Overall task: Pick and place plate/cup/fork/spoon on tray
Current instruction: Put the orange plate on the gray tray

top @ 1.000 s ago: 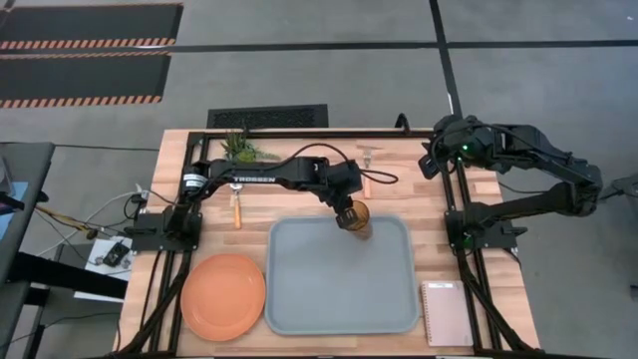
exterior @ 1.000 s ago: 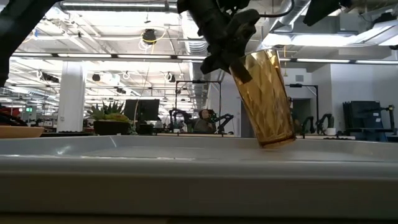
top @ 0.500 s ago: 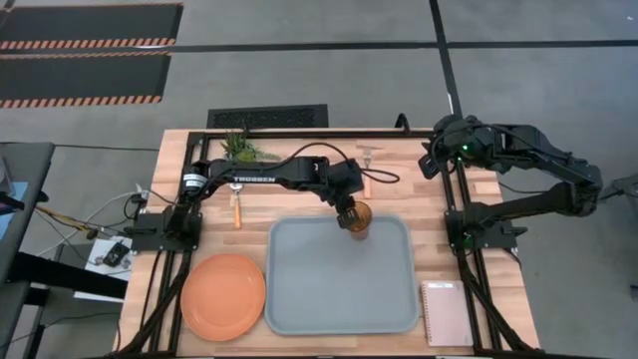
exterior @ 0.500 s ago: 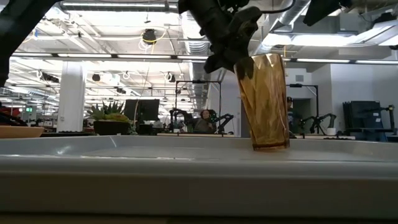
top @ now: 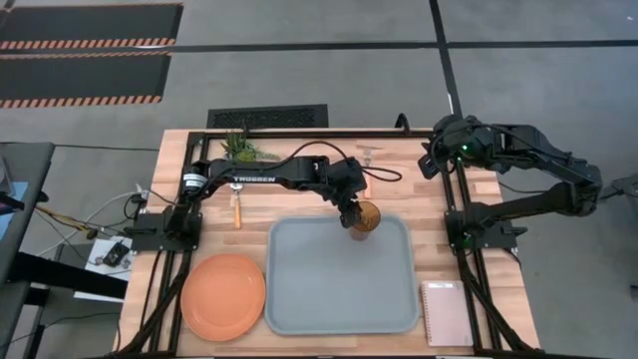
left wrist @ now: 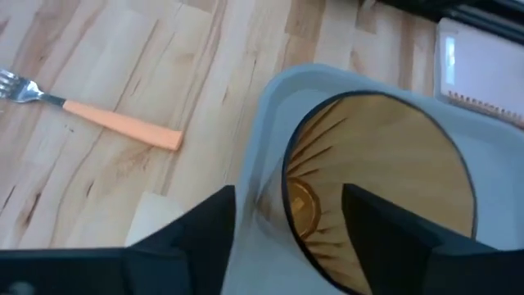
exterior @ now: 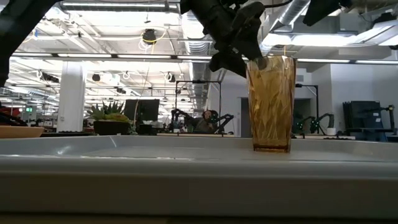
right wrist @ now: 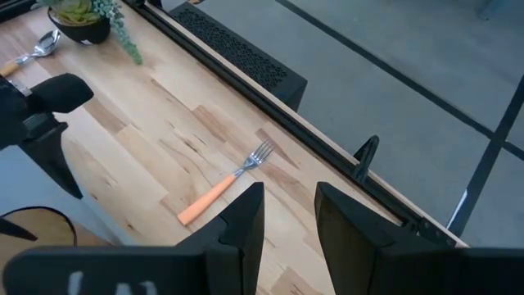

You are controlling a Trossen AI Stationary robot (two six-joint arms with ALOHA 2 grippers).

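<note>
The amber ribbed cup (top: pixel 366 216) stands upright on its base at the far edge of the blue-grey tray (top: pixel 339 299), a little right of centre. My left gripper (top: pixel 352 208) hangs over the cup's rim, open. In the left wrist view one finger (left wrist: pixel 385 221) is inside the cup and the other (left wrist: pixel 205 229) outside, with a gap on each side of the wall. The orange plate (top: pixel 223 296) lies left of the tray. The fork (left wrist: pixel 90 115) lies beyond the tray's far edge and the spoon (top: pixel 236 202) at the far left. My right gripper (top: pixel 431 165) waits open at the far right.
A small potted plant (top: pixel 239 148) stands at the far edge, left of centre. A white spiral notepad (top: pixel 446 312) lies at the near right, beside the tray. Bare wood shows between the tray's far rim and the table's far edge, around the fork (right wrist: pixel 225 187).
The cup has come from a tilt to standing upright, its base flat on the tray. My left gripper has opened and let go of the cup's rim, staying just over it.
</note>
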